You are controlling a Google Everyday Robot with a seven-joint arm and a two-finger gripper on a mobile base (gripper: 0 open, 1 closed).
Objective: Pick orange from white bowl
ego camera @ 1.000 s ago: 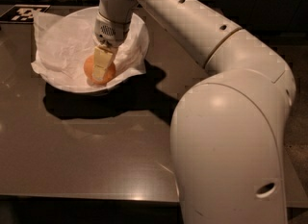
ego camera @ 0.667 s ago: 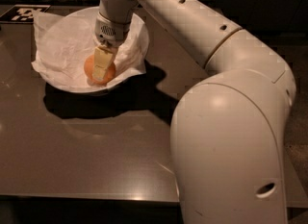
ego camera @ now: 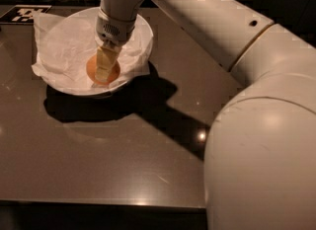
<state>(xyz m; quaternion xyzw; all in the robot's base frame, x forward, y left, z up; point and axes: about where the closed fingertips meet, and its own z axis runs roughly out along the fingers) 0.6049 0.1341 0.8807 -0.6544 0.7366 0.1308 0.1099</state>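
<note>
The white bowl (ego camera: pixel 144 32) stands at the table's far left, lined with a crumpled white napkin (ego camera: pixel 63 46). The orange (ego camera: pixel 90 69) lies in the bowl's near side. My gripper (ego camera: pixel 102 74) reaches straight down into the bowl and is shut on the orange. Its near yellowish finger (ego camera: pixel 104 62) lies against the orange's front. The other finger is hidden behind the fruit. The orange rests low in the bowl.
The dark glossy table (ego camera: pixel 123 165) runs to a front edge near the bottom. My large white arm (ego camera: pixel 256 125) fills the right side. A black-and-white marker tag (ego camera: pixel 23 13) lies at the far left corner behind the bowl.
</note>
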